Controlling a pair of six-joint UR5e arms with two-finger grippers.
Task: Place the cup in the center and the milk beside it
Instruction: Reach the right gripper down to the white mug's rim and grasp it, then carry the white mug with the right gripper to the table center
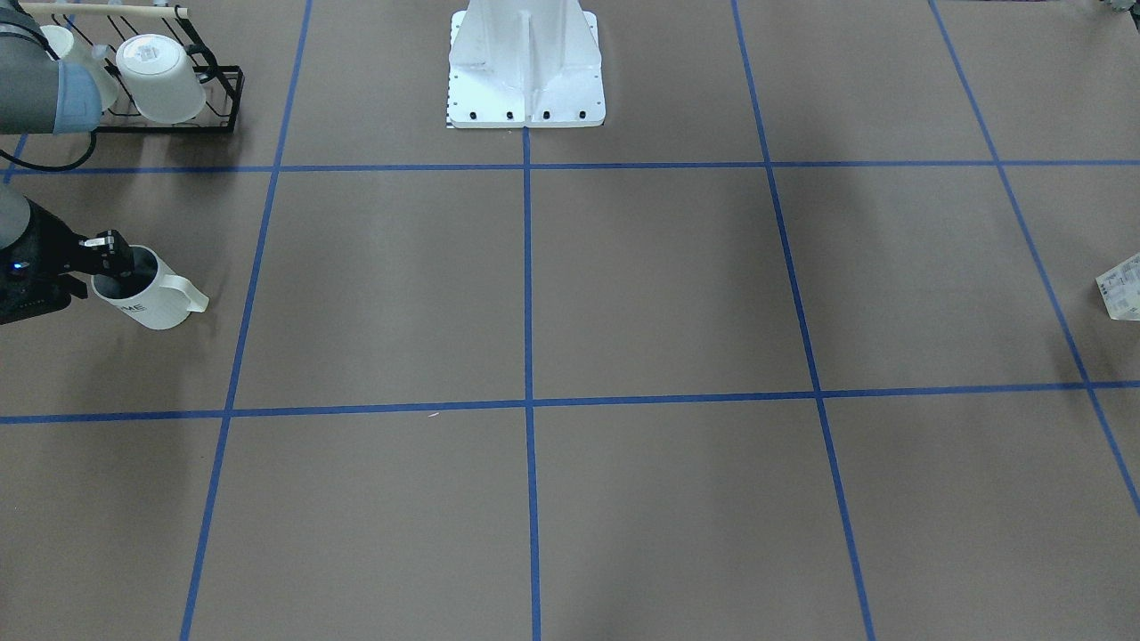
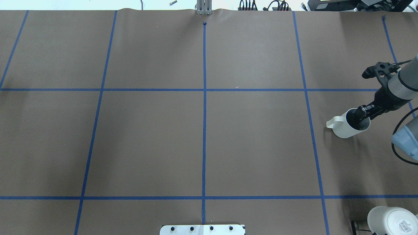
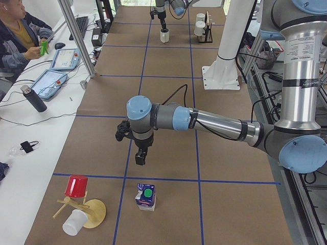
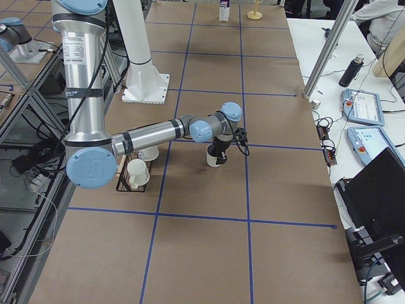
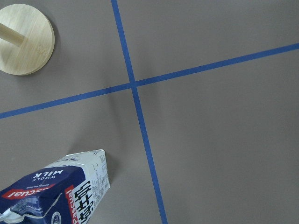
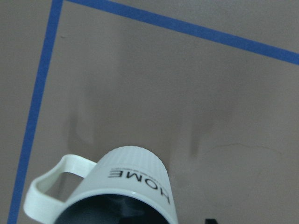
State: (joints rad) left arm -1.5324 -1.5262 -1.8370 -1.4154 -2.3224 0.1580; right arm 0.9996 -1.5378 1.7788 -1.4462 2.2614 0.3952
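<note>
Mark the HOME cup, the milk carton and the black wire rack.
cup (image 2: 343, 131): overhead exterior view, white outer wall.
milk (image 3: 147, 194): exterior left view, green cap.
black wire rack (image 1: 178, 128): exterior front-facing view, bottom bar.

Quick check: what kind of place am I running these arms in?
Probably a robotics lab work cell: a paper-covered table gridded with blue tape, and an operator at a side bench with teach pendants.
</note>
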